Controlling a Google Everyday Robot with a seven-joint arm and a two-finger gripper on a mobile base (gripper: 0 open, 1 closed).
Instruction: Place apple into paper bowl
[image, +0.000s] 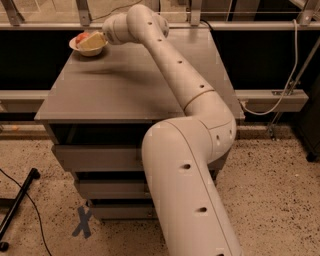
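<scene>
The paper bowl stands at the far left corner of the grey table. The red apple lies inside the bowl, and only its left part shows. My gripper is at the end of the long white arm, right over the bowl. A pale yellow object covers the apple's right side. I cannot tell whether the gripper is still touching the apple.
The table is a grey cabinet with drawers below its top. A railing runs behind it. A white cable hangs at the right. A black stand leg and a blue X mark are on the speckled floor.
</scene>
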